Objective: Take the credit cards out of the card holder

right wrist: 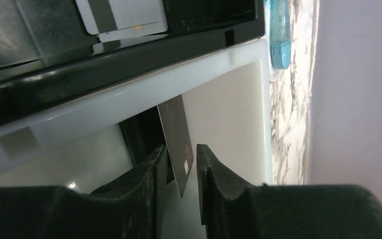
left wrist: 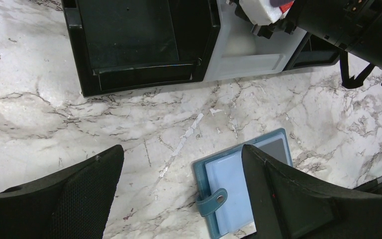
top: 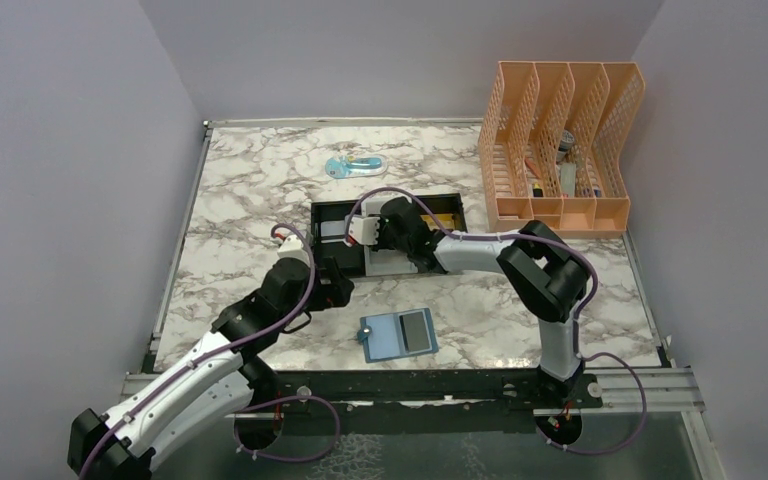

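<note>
Credit card, grey, up on edge and leaning: that's what we have between the fingers of our right gripper. The jaws sit a little apart, wider than the card is thick, so there is no firm pinch. We're down inside the white middle compartment of the black-and-white tray. Next door, in a black compartment, two pale cards lie flat.

Moving out, our left gripper hangs over the marble table, fingers spread wide with nothing between them. The card holder lies open and flat just by that gripper's right finger. Its snap strap sticks out from one edge, and there's a grey panel on one half. It sits on the table nearer the arm bases than the tray, well apart from the right gripper.
</note>
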Available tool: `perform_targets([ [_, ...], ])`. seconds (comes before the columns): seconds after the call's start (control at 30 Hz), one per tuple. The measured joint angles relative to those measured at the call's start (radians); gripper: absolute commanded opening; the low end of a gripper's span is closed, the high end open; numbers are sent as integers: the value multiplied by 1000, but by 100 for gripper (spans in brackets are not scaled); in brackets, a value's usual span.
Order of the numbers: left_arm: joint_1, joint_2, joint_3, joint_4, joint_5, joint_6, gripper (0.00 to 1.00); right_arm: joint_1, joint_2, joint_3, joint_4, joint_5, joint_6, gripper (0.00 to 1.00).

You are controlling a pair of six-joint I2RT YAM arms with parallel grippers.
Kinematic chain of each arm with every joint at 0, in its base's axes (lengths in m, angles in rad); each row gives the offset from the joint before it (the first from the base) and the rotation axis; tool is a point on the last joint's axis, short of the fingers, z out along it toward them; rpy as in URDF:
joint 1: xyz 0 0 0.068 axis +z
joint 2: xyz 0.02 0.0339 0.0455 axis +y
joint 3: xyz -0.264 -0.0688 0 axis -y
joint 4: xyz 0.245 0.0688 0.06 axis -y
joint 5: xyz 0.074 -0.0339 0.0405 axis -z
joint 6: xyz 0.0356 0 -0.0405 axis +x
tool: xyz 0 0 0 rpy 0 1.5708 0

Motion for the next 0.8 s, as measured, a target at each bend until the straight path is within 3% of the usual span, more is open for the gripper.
perform_targets([
  [0.17,0,-16,0,-19,3,-4,91,0,0,0,-24,-23,1,31],
  [0.27,0,-19,0,-23,18,-8,91,0,-5,0,-37,-31,5,44],
  [0.57,0,-16,3,-19,117,-15,91,0,-69,-11,-20,-42,88,46],
  [0.7,0,3,5,8,177,-16,90,0,-126,-45,14,-29,201,46],
  [0.8,0,36,5,51,242,-19,87,0,-225,-109,29,-14,384,44],
])
